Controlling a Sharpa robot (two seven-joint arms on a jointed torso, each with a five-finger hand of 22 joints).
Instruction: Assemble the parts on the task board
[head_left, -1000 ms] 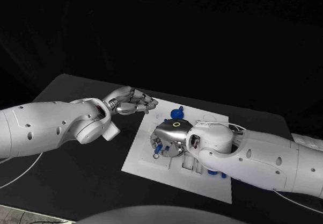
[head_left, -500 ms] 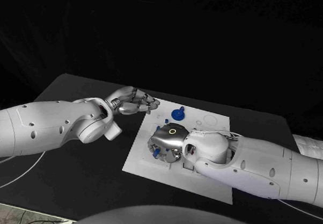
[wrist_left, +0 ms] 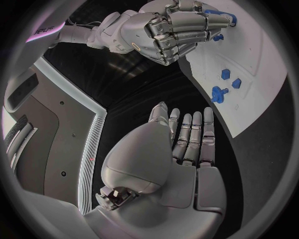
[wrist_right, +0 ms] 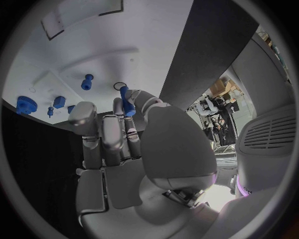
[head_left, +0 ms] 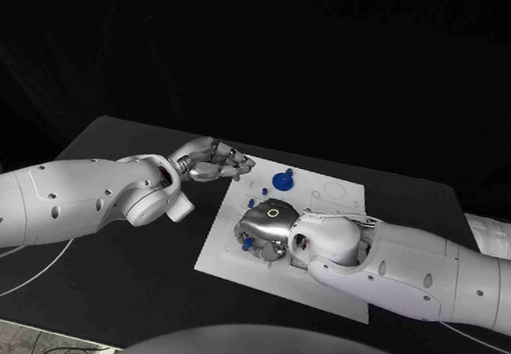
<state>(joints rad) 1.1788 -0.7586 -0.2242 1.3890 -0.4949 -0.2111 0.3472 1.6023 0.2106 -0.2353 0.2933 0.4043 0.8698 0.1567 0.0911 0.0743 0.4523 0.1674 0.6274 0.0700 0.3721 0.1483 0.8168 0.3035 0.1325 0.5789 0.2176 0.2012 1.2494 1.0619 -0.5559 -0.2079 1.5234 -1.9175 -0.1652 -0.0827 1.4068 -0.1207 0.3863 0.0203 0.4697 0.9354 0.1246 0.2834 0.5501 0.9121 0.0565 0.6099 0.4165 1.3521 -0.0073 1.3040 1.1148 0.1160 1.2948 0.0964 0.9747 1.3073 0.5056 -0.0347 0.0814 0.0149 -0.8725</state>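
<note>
We see the right arm has barely shifted over the task board [head_left: 318,286] in the last second, and the right hand [head_left: 266,226] still sits over its left-middle. It pinches a slim blue peg [wrist_right: 126,102] between thumb and finger, tip close to the plate; we judge an insertion is under way. The left hand [head_left: 212,160] has barely moved, hovering at the board's far-left corner, fingers loosely apart, holding nothing. Black table [head_left: 113,247] leaves open room left and near. Blue gear [head_left: 281,180] and small blue parts [wrist_left: 223,84] lie just beside the working hand.
</note>
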